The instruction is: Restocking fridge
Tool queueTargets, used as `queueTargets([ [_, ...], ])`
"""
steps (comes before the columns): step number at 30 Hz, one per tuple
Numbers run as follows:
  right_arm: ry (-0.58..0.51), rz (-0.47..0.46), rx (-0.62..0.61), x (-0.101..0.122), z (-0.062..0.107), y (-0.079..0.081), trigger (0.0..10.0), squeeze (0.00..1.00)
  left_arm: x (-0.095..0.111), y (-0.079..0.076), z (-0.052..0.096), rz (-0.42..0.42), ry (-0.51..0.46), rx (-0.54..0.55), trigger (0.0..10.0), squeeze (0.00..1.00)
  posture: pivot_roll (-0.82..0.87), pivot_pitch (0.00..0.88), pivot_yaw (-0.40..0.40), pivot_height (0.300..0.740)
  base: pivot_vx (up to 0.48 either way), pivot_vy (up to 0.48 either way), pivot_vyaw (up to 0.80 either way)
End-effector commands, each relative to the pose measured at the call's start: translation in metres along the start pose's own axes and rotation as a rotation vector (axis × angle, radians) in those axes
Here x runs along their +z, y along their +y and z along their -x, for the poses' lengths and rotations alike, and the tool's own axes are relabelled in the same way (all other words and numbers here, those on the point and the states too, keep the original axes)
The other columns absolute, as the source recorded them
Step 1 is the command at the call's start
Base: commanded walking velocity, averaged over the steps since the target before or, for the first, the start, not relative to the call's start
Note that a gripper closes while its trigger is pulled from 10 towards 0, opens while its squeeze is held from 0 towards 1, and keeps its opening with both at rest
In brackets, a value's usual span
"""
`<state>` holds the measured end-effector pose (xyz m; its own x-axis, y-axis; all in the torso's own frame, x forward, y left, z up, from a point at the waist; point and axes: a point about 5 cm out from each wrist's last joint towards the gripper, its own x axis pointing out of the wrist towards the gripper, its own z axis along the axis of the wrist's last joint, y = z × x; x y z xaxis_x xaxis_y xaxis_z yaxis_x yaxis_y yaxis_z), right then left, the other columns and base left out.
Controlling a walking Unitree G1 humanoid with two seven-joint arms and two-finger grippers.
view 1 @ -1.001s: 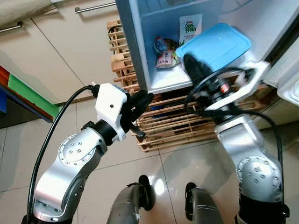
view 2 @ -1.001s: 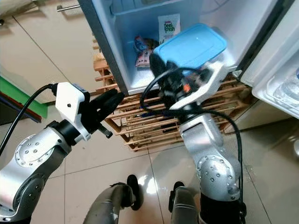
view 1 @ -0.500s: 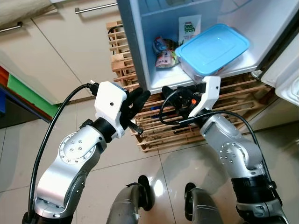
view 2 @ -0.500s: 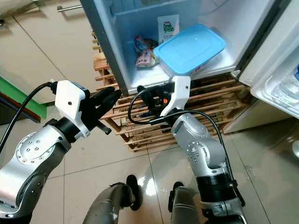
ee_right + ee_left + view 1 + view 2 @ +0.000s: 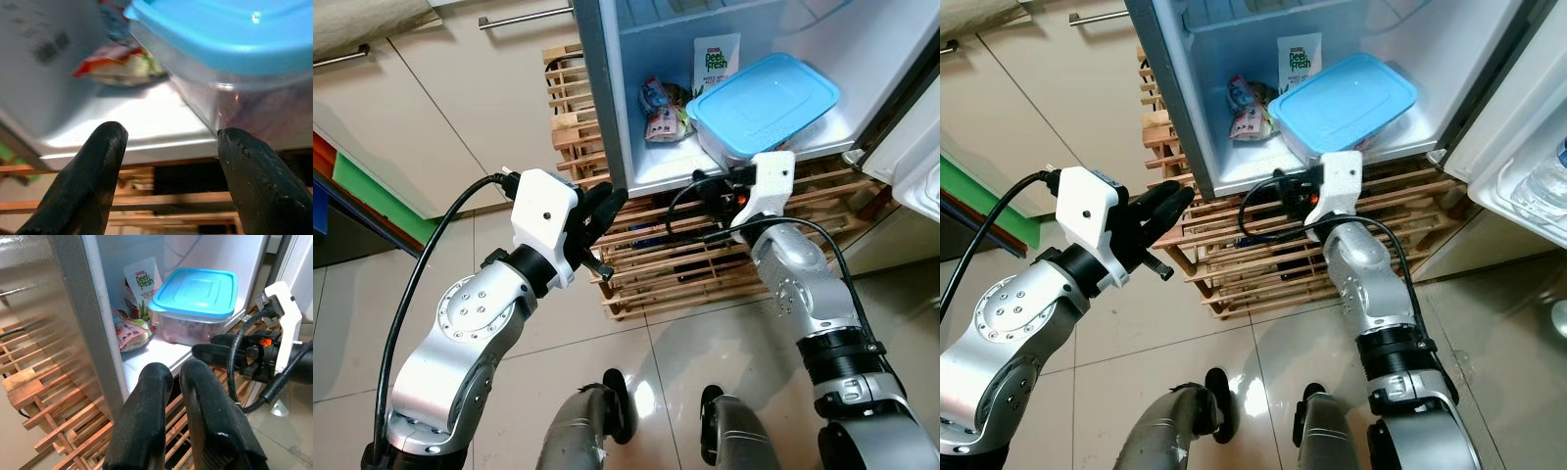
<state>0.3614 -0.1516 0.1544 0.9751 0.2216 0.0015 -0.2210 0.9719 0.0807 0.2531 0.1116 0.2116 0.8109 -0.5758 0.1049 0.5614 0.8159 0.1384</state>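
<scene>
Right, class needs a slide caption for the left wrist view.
Left gripper shut, facing the fridge shelf with a blue-lidded tub.

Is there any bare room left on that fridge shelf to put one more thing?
A little. The white shelf is bare along its front edge, between the fridge's grey side wall and the blue-lidded container. Behind that it is crowded: snack packets and a Deep Fresh pouch fill the back corner.

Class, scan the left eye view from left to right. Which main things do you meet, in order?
left gripper → snack packets → Deli Fresh packet → blue-lidded container
</scene>
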Motion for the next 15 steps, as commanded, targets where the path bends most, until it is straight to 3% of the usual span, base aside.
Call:
queueTargets([
  [1, 0.003, -0.001, -0.085, -0.001, 0.000, -0.014, 10.0, 0.00, 0.000, 0.002, 0.001, -0.003, 0.001, 0.008, 10.0, 0.00, 0.07, 0.284, 0.119, 0.740, 0.000, 0.000, 0.00],
  [2, 0.003, -0.001, -0.085, -0.001, 0.000, -0.014, 10.0, 0.00, 0.000, 0.002, 0.001, -0.003, 0.001, 0.008, 10.0, 0.00, 0.07, 0.284, 0.119, 0.740, 0.000, 0.000, 0.00],
  [3, -0.003, 0.039, -0.144, 0.001, 0.004, -0.031, 10.0, 0.00, 0.000, 0.003, 0.001, -0.005, 0.002, 0.008, 10.0, 0.00, 0.07, 0.285, 0.119, 0.740, 0.000, 0.000, 0.00],
  [5, -0.006, 0.059, -0.157, 0.002, 0.005, -0.035, 10.0, 0.00, 0.000, 0.004, 0.002, -0.005, 0.003, 0.008, 10.0, 0.00, 0.07, 0.285, 0.119, 0.740, 0.000, 0.000, 0.00],
  [7, -0.009, 0.090, -0.208, 0.001, 0.010, -0.050, 10.0, 0.00, -0.001, 0.004, 0.002, 0.000, 0.004, 0.008, 10.0, 0.00, 0.06, 0.287, 0.116, 0.740, 0.000, 0.000, 0.00],
  [11, -0.006, 0.115, -0.259, 0.001, 0.013, -0.063, 10.0, 0.00, -0.001, 0.003, 0.001, 0.005, 0.006, 0.010, 10.0, 0.00, 0.06, 0.288, 0.115, 0.740, 0.000, 0.000, 0.00],
  [15, -0.032, 0.209, -0.312, 0.013, 0.010, -0.077, 10.0, 0.00, -0.002, 0.003, -0.001, 0.014, 0.005, 0.009, 10.0, 0.00, 0.05, 0.288, 0.118, 0.740, 0.000, 0.000, 0.00],
])
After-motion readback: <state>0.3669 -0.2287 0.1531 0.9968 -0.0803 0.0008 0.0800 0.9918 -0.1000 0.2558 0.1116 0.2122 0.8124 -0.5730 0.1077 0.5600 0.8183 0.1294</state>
